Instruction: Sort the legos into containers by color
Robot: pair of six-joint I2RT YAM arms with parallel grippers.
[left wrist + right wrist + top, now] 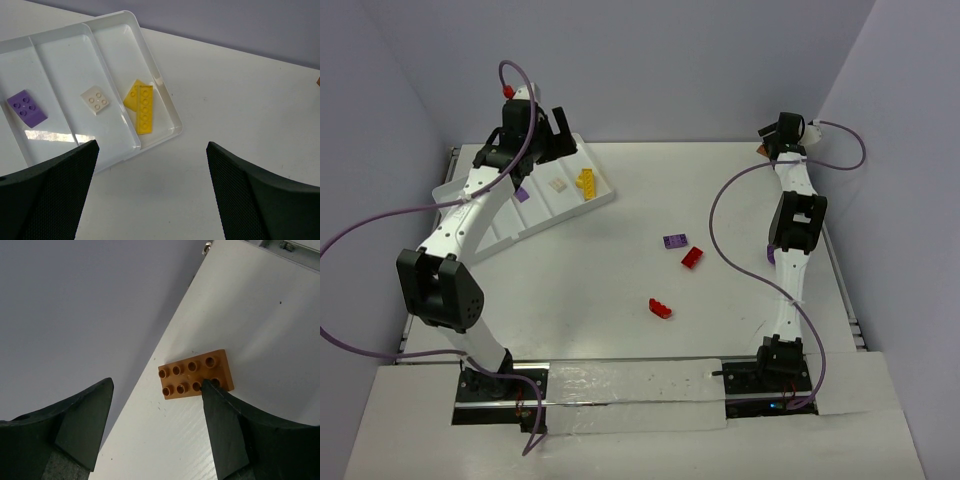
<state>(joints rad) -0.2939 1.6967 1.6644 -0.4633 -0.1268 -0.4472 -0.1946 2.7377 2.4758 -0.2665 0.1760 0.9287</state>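
White table [600, 290], lilac walls [670, 60]; the orange lego [195, 374] lies flat, studs up, at the far right corner beside the wall; right gripper [157, 390] hangs over it, jaws apart, one finger overlapping its near corner; its long axis runs across the gap; left gripper [152, 150], wide and empty, hovers over the tray [165, 95], well apart.

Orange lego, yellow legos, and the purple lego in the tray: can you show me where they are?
orange lego [196, 374]: right wrist view, middle of its studded top.
yellow legos [145, 107]: left wrist view, middle of the long one.
purple lego [27, 107]: left wrist view, middle of its studded top.
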